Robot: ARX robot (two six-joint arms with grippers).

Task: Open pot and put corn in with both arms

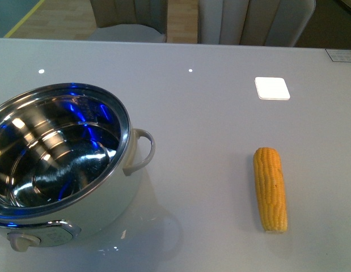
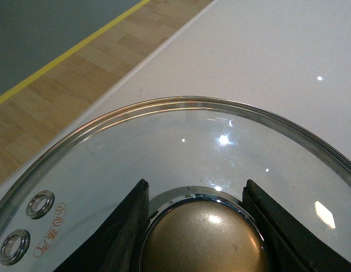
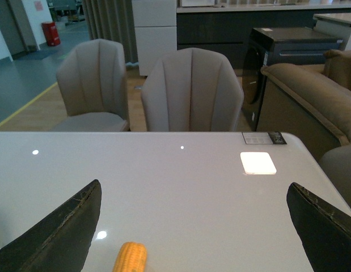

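We see the pot (image 1: 62, 164) standing open at the near left of the table (image 1: 209, 130). Its steel inside is bare, and its white loop handle points toward the corn (image 1: 270, 190). The corn lies flat on the table to the right, well apart from the pot, with one end toward us.

In the left wrist view, the left gripper (image 2: 196, 195) is clamped on the gold knob (image 2: 204, 241) of the glass lid (image 2: 164, 147), one black finger pressed to each side. Beyond the lid we see the table edge and a wooden floor (image 2: 79, 73).

The right gripper (image 3: 194, 186) has its fingers (image 3: 62, 226) spread wide and holds nothing. The tip of the corn shows on the table between them, nearer the finger on that picture's left. Two chairs (image 3: 192, 90) stand beyond the table's far edge.
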